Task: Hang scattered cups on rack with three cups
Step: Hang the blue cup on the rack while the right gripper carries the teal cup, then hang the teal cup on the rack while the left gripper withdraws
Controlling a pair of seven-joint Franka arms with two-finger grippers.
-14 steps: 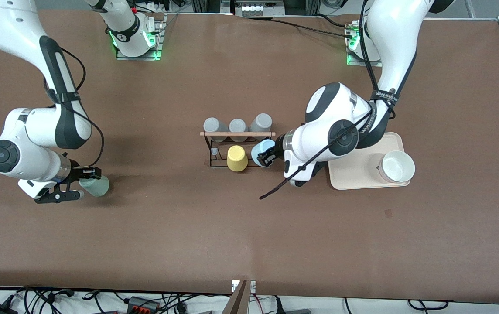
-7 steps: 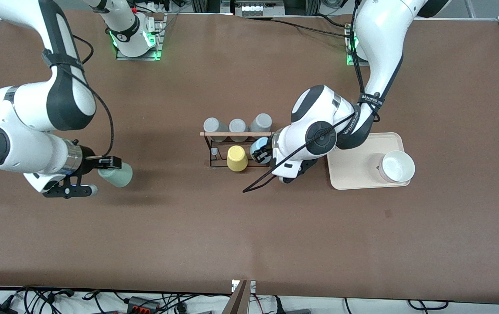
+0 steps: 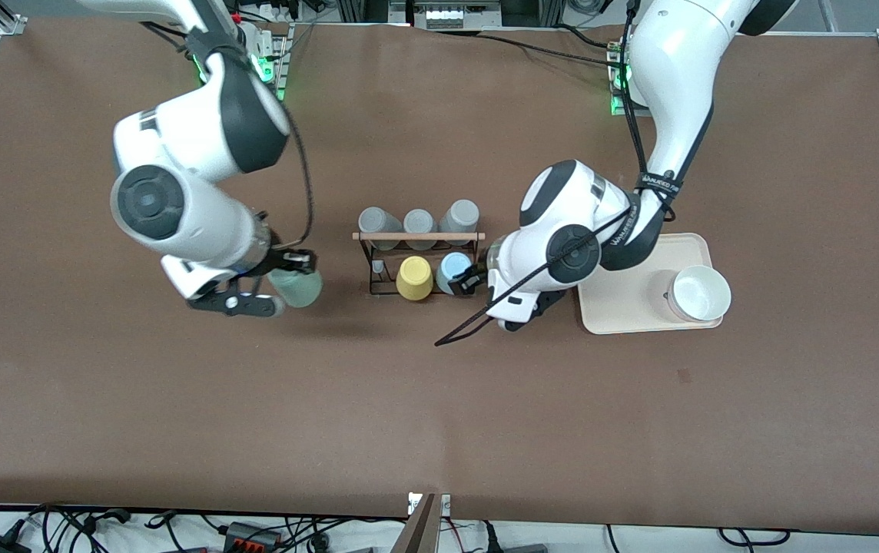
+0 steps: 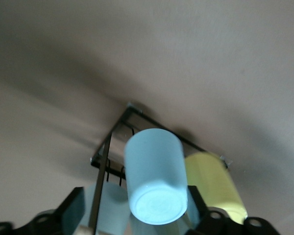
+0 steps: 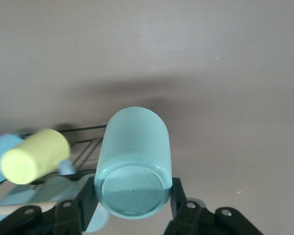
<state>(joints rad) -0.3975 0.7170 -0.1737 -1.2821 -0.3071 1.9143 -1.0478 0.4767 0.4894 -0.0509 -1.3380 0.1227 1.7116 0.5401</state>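
Note:
The black wire rack with its wooden rod stands mid-table. The light blue cup hangs on it beside the yellow cup. My left gripper is open around the blue cup. One finger stands apart from the cup, the other is close against it. My right gripper is shut on the mint-green cup and holds it above the table, beside the rack toward the right arm's end. In the right wrist view the fingers press both sides of the mint cup.
Three grey cups hang on the rack's side farther from the front camera. A beige tray with a white bowl lies toward the left arm's end. A black strap dangles from the left wrist.
My right arm has carried the mint-green cup a long way toward the rack. My left gripper has set the light blue cup on the rack beside the yellow cup and opened.

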